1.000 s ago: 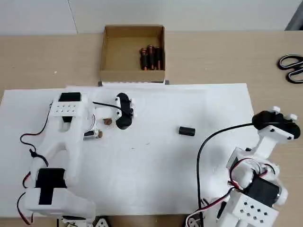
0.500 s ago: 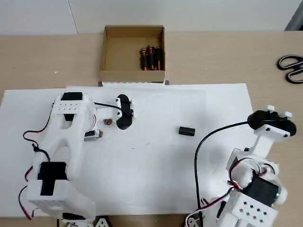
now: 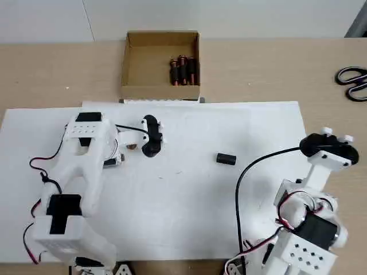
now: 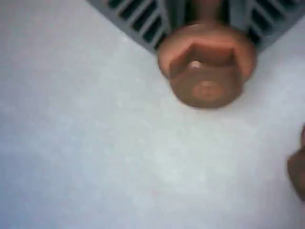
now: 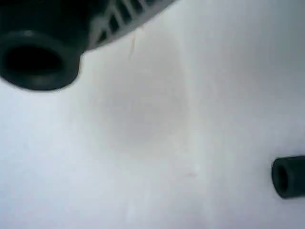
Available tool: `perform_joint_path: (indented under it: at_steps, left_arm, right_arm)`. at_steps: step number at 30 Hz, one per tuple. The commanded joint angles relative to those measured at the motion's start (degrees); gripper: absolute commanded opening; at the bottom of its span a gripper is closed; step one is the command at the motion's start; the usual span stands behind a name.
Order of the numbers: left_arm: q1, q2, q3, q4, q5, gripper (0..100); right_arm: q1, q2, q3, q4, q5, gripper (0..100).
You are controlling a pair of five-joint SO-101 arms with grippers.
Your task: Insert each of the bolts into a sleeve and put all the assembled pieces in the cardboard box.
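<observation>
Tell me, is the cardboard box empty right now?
No, assembled pieces lie inside the cardboard box, against its right wall.

A cardboard box (image 3: 146, 63) at upper centre holds assembled pieces (image 3: 183, 70); a black sleeve (image 3: 226, 158) lies mid-frame on the white sheet (image 3: 189, 212), scissors (image 3: 352, 81) at far right.

A: Non-task stuff, quick?
B: Scissors (image 3: 352, 82), black handles, at the table's (image 3: 57, 69) right edge, partly cut off.
A: Else?
B: White sheet (image 3: 189, 212) over the table's near part; bare wood along far and right edges. Scissors lie off it.
</observation>
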Motion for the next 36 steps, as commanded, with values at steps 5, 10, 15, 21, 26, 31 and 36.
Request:
perform_joint_path:
  at_steps: [5,10,15,21,26,31,36]
  left_arm:
    - [2.02,0.97,-17.8,13.36,-7.56,0]
    - [3.43,0.97,-29.41,26.46,-4.66,0]
    - [4.57,0.97,-36.97,29.63,4.75,0]
    - [7.03,0.97,-49.01,29.54,27.16,0]
    - [10.64,0.97,-61.67,29.8,48.35,0]
    - [11.6,0.97,-70.46,30.24,62.51,0]
    - [12.66,0.97,-77.14,30.24,71.21,0]
  right_arm:
    - [0.57,-0.75,-1.76,-0.75,0.44,0.4]
    - [0.4,-0.75,-7.82,-0.75,0.53,0.4]
    - [-5.49,-0.75,-10.37,2.33,0.35,0.4]
    - [-15.25,-0.75,-16.26,2.95,-3.6,0.4]
    - [-23.34,-0.75,-18.9,3.21,-4.04,0.4]
    - [-24.31,-0.75,-19.6,2.95,-3.87,0.4]
    - [-24.92,-0.75,-19.6,2.86,-3.87,0.4]
